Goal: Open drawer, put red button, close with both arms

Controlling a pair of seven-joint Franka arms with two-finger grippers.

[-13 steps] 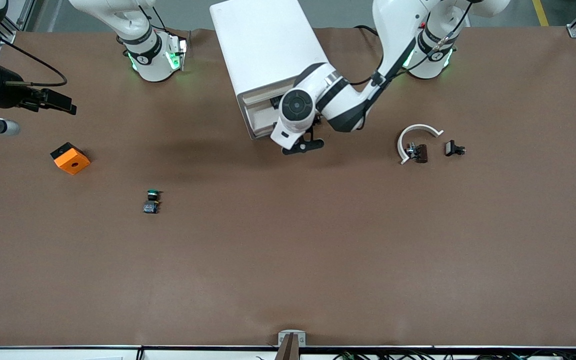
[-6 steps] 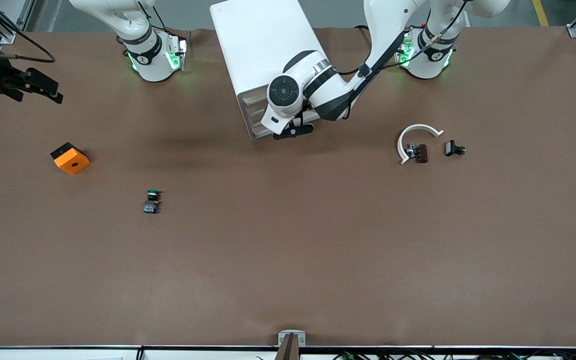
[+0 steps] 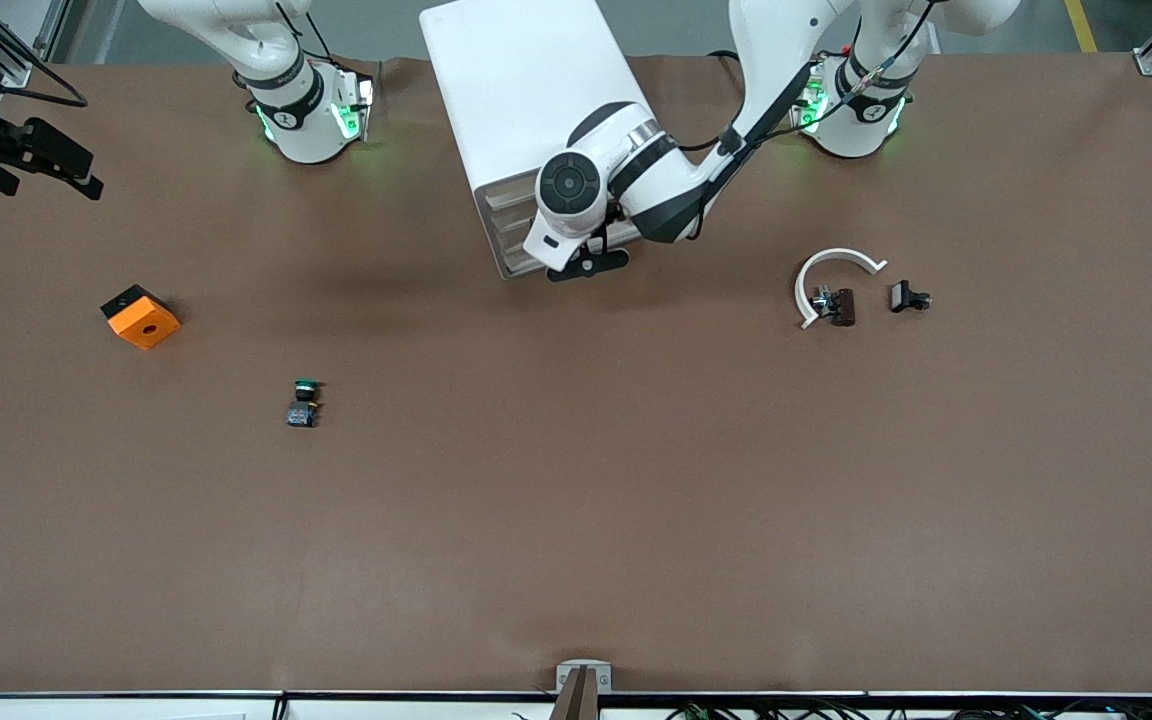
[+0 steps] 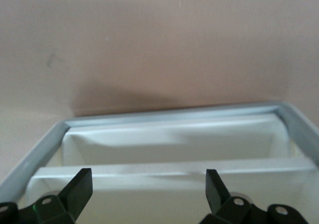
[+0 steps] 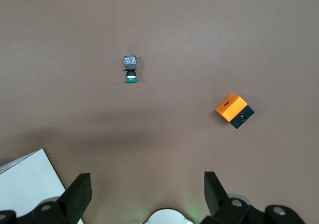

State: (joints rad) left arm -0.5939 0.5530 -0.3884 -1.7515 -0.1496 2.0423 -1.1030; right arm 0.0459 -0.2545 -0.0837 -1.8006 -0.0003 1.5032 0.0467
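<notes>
Presently we find the left gripper (image 3: 588,264) low against the front of the white cabinet (image 3: 526,90), level with the stacked drawer fronts (image 3: 508,225). Its jaws stand wide apart and hold nothing. The right gripper (image 3: 76,168) hangs over the table (image 3: 576,520) edge at the right arm's end, also spread wide and empty; that arm waits.

Red button: not found in any view. The only button on the table is the green-capped one (image 3: 304,402), nearer the front camera than the orange block (image 3: 141,317). Toward the left arm's end lie a white arc piece (image 3: 829,266) and two small dark parts (image 3: 908,297); none shows a red cap.

Judgement: with no red cap on the table, the button is probably in the drawer already, so we take the closing step to be in hand. The fronts look about flush from above. The next move calls for confirming the drawer is fully seated, with the right arm brought across if a second push is needed.

View differences:
- The left wrist view alone shows the cabinet's grey frame and cream drawer edges (image 4: 169,139) right before the spread fingers (image 4: 79,186). We cannot tell which drawer, nor see inside.
- The right wrist view looks down on the green button (image 5: 130,69), the block (image 5: 234,110) and a cabinet corner (image 5: 25,184).
- Only the front view shows both arms together.
</notes>
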